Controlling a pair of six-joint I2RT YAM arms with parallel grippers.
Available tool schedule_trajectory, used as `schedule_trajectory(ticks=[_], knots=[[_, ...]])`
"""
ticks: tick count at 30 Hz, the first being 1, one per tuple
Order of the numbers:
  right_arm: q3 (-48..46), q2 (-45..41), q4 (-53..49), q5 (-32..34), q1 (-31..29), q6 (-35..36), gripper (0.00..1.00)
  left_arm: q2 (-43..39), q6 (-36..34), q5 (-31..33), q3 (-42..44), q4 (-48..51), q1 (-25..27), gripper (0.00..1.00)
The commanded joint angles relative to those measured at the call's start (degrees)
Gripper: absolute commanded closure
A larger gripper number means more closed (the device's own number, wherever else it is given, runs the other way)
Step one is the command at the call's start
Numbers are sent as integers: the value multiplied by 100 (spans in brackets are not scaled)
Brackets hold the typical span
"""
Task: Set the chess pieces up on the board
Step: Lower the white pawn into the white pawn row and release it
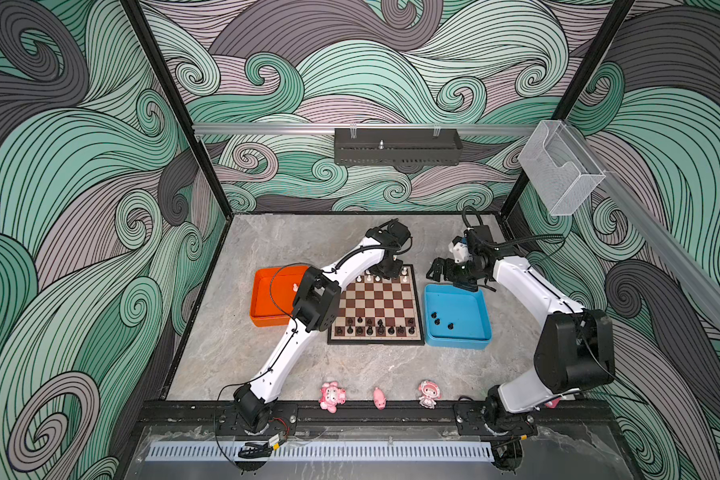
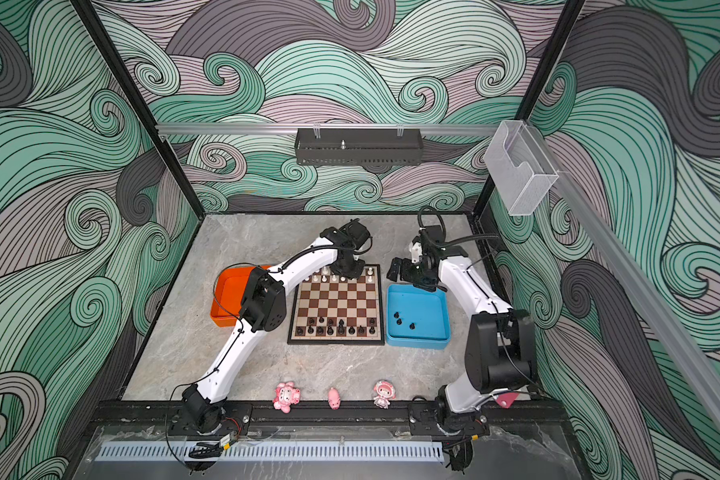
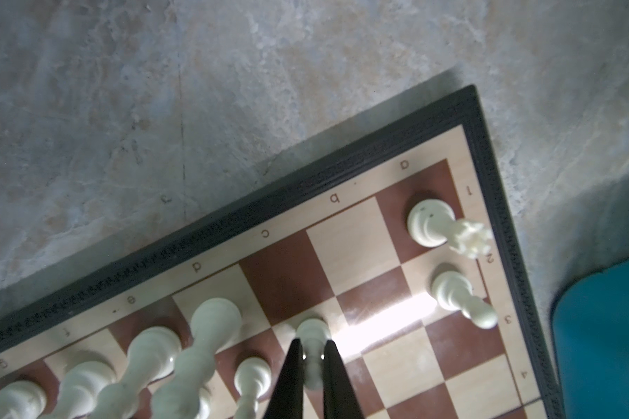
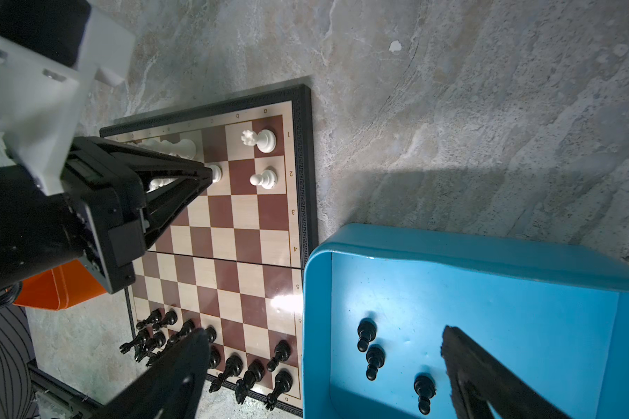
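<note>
The left pincer (image 3: 313,357) is pinching a white pawn (image 3: 312,328) on the board (image 3: 378,174).

Its two black fingers (image 3: 292,373) press on the pawn's head from both sides. The pawn points down at a light square in the second row, at the far end of the board. The other white pieces (image 3: 211,326) stand just beside it there. I cannot tell if its foot touches the square. One empty square lies between it and a second white pawn (image 3: 454,294) by the board's edge. The right pincer (image 4: 324,333) is spread wide and holds nothing. It hangs by the far end of the blue tray (image 4: 469,246), next to the board. Three black pawns (image 4: 374,357) are in that tray.
</note>
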State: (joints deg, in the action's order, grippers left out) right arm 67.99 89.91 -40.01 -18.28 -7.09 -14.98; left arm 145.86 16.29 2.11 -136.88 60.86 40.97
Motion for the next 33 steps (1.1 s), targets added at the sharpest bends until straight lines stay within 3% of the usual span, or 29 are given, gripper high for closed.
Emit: schedule_trajectory(ticks=[1, 19, 27, 33], knots=[[-57, -15, 4, -61, 33, 74, 0, -120, 85, 0, -114, 299, 66, 90], [-57, -9, 20, -88, 38, 66, 0, -121, 62, 114, -93, 405, 91, 89], [-58, -30, 24, -88, 33, 66, 0, -167, 59, 105, -93, 367, 95, 70], [-66, -45, 21, -79, 33, 66, 0, -289, 90, 54, -93, 309, 95, 67]])
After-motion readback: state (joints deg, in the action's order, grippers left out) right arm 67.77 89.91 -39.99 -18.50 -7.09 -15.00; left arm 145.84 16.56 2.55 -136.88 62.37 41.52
